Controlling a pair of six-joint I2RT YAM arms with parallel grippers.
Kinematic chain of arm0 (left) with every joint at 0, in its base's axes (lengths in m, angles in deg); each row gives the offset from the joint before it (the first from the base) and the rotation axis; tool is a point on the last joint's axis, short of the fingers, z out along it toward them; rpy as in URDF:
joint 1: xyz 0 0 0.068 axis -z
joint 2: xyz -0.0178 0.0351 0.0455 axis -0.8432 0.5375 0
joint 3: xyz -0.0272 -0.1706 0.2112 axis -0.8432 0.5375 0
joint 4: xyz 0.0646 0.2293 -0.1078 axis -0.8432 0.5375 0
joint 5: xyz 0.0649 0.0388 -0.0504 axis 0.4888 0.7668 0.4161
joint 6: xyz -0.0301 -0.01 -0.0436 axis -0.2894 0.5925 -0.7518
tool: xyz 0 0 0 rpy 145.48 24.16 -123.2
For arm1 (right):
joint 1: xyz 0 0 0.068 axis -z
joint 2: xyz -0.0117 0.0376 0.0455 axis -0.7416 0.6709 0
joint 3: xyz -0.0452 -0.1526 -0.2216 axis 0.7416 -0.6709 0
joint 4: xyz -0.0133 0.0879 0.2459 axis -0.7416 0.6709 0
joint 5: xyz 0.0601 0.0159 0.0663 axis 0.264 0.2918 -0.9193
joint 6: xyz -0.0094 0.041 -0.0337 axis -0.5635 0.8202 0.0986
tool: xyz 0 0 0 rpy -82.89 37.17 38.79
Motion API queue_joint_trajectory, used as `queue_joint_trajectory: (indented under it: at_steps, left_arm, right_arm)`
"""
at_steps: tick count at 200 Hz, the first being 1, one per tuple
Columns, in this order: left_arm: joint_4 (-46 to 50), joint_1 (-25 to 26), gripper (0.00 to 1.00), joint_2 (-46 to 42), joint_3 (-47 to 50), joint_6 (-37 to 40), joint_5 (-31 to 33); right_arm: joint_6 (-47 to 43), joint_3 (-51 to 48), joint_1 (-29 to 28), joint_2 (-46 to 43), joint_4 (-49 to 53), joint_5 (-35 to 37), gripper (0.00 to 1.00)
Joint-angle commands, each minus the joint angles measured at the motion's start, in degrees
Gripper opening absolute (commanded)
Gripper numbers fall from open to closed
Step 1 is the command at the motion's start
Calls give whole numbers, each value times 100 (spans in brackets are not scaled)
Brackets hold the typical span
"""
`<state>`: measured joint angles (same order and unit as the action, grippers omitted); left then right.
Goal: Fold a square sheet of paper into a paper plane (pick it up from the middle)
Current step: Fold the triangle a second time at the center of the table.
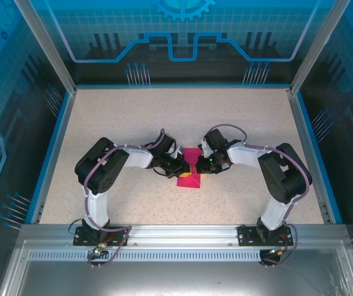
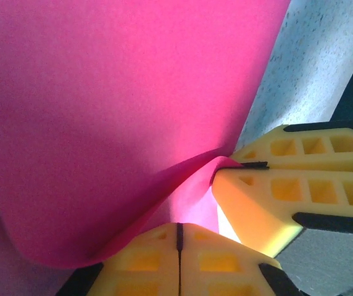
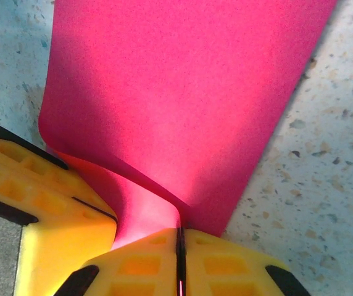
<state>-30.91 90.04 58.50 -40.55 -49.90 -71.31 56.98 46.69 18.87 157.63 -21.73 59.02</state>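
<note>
The square sheet of paper (image 1: 187,180) is magenta-pink and sits bent and lifted at the table's middle, between my two grippers. My left gripper (image 1: 181,170) comes in from the left and my right gripper (image 1: 199,166) from the right, tips nearly touching. In the left wrist view the sheet (image 2: 121,105) curves up from my shut left gripper (image 2: 179,231), and the right fingers (image 2: 287,185) pinch a fold beside it. In the right wrist view my right gripper (image 3: 179,237) is shut on a fold of the sheet (image 3: 182,92), with the left fingers (image 3: 47,203) close on the left.
The speckled tabletop (image 1: 102,129) spreads on all sides, bounded by a blue rim (image 1: 50,142) and clear enclosure walls. Both arm bases (image 1: 102,231) are bolted at the near edge.
</note>
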Motion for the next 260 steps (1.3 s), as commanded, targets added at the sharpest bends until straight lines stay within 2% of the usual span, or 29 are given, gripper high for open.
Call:
queue_joint_trajectory:
  at_steps: [1,17,48,78,90,119,145,224,260]
  left_arm:
    - [813,48,7,177,21,114,565]
    - [1072,71,6,185,-30,119,744]
    - [1468,110,6,203,-100,159,1024]
    - [1566,155,5,203,-72,107,1177]
    - [1604,163,5,203,-68,65,1231]
    - [1581,213,5,169,-41,-5,1314]
    - [1589,250,4,117,-50,-28,1343]
    - [1574,269,4,-206,-257,100,1300]
    - [1815,196,12,-262,-565,282,1805]
  right_arm:
    - [-96,134,-105,94,165,148,11]
    - [-102,191,-115,34,249,183,13]
    - [46,199,-51,-451,464,529,26]
    - [143,98,9,-853,448,573,28]
    - [143,89,-16,-811,434,467,27]
    - [198,39,-152,-517,177,64,14]
    - [267,82,-297,-205,36,-61,7]
    - [83,47,-318,376,340,381,2]
    - [-72,5,-317,605,521,665,1]
